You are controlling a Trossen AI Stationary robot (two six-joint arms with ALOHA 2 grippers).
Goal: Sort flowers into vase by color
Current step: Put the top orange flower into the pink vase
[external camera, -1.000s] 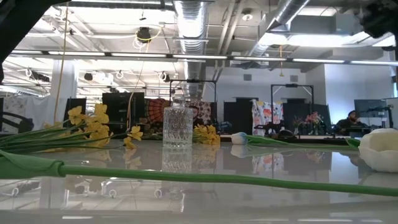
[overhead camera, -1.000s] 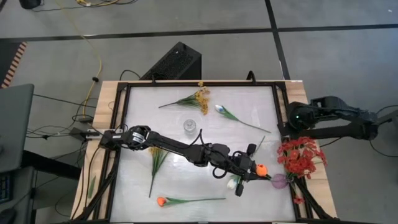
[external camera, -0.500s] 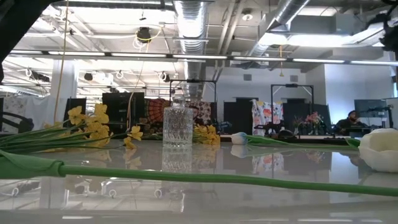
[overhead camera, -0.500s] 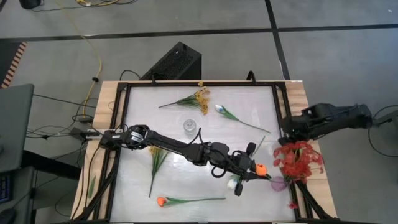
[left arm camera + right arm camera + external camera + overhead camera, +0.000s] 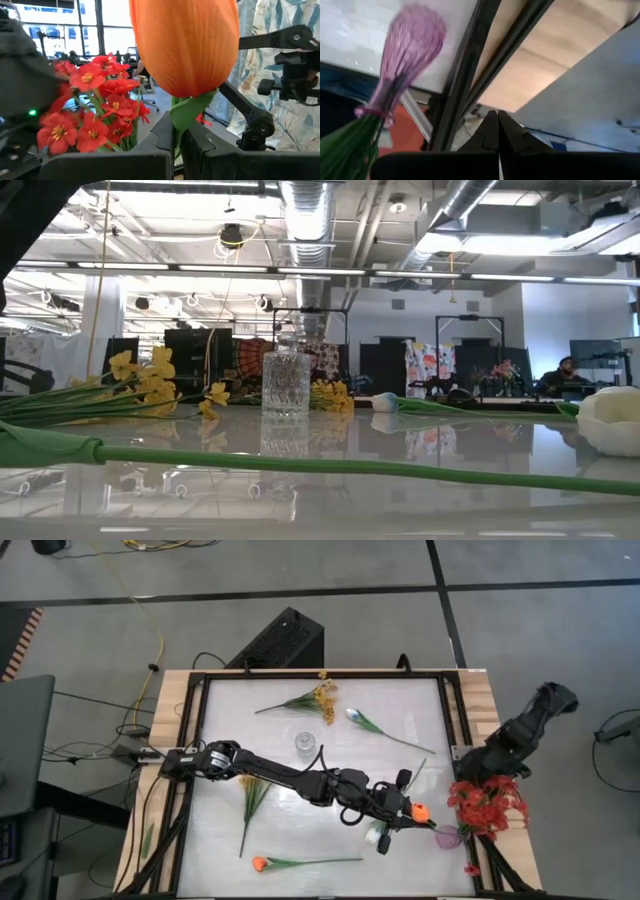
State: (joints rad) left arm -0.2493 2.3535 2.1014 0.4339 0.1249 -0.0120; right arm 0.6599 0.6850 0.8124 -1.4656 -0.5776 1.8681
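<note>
My left gripper [image 5: 408, 812] reaches across the table to its right part and is shut on an orange tulip [image 5: 421, 810], close to the purple vase [image 5: 450, 833]. Red flowers [image 5: 487, 804] stick out of that vase by their stems. My right gripper [image 5: 478, 772] is shut, holds nothing, and hangs over the table's right rim just beyond the red blossoms. Its wrist view shows the purple vase [image 5: 412, 40] with green stems at its neck. A white tulip bud [image 5: 375, 835] lies on the table under my left arm. My left gripper pinches the orange tulip's green stem [image 5: 181, 120] between its two fingers, right below the bud [image 5: 185, 45]. The fingers lie about level and point toward the table's right edge. The bud stands out past the fingertips, lifted clear of the table.
A clear glass vase [image 5: 303, 742] stands mid-table. A yellow spray [image 5: 318, 697] and a white tulip [image 5: 356, 715] lie at the far side. A green-stemmed bunch [image 5: 250, 802] and another orange tulip [image 5: 261, 863] lie near left. A black frame [image 5: 452, 720] rims the table.
My right arm has swung round from pointing toward the table's left to pointing toward its near edge. It has tipped downward and come close to the red flowers, fingers still shut. The red blossoms have shifted slightly toward the near edge.
</note>
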